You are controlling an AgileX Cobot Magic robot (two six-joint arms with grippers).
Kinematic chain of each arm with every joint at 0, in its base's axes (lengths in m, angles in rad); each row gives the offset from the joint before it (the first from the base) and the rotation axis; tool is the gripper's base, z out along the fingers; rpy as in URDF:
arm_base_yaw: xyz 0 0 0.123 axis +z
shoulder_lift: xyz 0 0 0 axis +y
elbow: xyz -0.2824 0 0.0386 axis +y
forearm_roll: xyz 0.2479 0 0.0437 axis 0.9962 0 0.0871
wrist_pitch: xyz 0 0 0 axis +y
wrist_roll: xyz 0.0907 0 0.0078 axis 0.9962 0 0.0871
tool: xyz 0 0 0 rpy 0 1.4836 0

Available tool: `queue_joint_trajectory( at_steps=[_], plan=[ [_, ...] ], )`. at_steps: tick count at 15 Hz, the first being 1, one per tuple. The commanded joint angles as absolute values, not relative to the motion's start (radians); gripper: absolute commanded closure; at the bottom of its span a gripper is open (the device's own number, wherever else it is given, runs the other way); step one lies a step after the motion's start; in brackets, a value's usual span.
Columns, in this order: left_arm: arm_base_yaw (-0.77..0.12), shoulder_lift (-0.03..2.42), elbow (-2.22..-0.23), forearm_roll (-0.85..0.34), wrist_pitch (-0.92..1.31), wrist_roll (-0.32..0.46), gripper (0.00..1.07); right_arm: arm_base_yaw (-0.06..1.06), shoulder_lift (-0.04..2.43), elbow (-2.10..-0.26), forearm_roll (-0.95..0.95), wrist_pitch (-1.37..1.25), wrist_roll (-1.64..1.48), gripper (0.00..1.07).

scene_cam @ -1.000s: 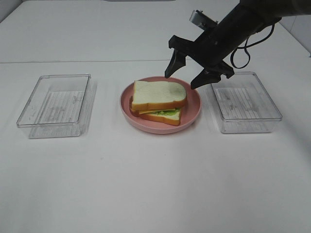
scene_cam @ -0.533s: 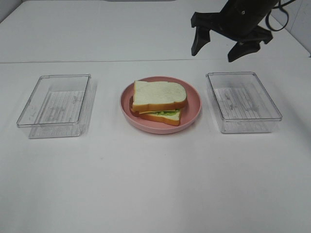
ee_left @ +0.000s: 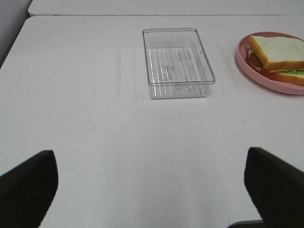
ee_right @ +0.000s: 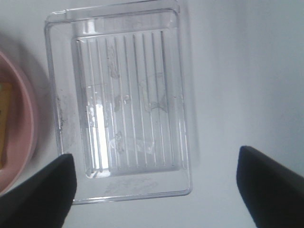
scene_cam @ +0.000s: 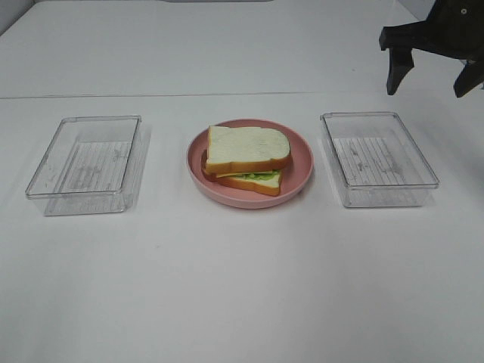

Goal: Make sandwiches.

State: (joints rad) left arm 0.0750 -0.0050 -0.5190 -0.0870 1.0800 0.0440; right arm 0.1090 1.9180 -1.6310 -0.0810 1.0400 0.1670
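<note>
My right pincer [scene_cam: 431,72] hangs in the air with its two black fingers [scene_cam: 397,66] spread wide and nothing between them. It is up above the far right corner of the right clear tray [scene_cam: 379,157], touching neither the tray nor the table [scene_cam: 242,287]. From my right wrist the same tray [ee_right: 119,99] lies straight below, its ribbed floor bare, with my two dark fingertips [ee_right: 45,187] framing its near end from either side.

To the left of that tray, near it but apart, stands the pink plate [scene_cam: 301,162]. On it rests the sandwich [scene_cam: 246,157]: a white bread slice with orange-brown crust on top, yellow cheese and ruffled green lettuce showing at the front edge, and another slice beneath. The whole stack sits within the plate's rim.

Farther from the right tray, on the plate's other side, lies the left clear tray [scene_cam: 87,162], also holding nothing.

My left pincer [ee_left: 152,190] is likewise spread wide and holds nothing, above bare table, well apart from the left tray [ee_left: 176,61] and the plate [ee_left: 247,64].
</note>
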Motion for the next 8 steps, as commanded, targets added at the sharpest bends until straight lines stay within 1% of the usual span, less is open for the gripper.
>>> queue_joint_trajectory(
  at_steps=[1, 6, 8],
  plan=[
    [0.077, -0.024, -0.518, -0.097, 1.070, 0.040, 0.04, 0.104, 1.905, -1.634, -0.080, 1.077, 0.130, 0.18],
    [0.077, -0.024, -0.518, -0.097, 1.070, 0.040, 0.04, 0.105, 1.868, -1.605, -0.080, 1.180, 0.086, 0.19],
    [0.077, -0.024, -0.518, -0.097, 1.070, 0.040, 0.04, 0.106, 1.750, -1.472, -0.062, 1.148, 0.093, 0.20]
  ],
)
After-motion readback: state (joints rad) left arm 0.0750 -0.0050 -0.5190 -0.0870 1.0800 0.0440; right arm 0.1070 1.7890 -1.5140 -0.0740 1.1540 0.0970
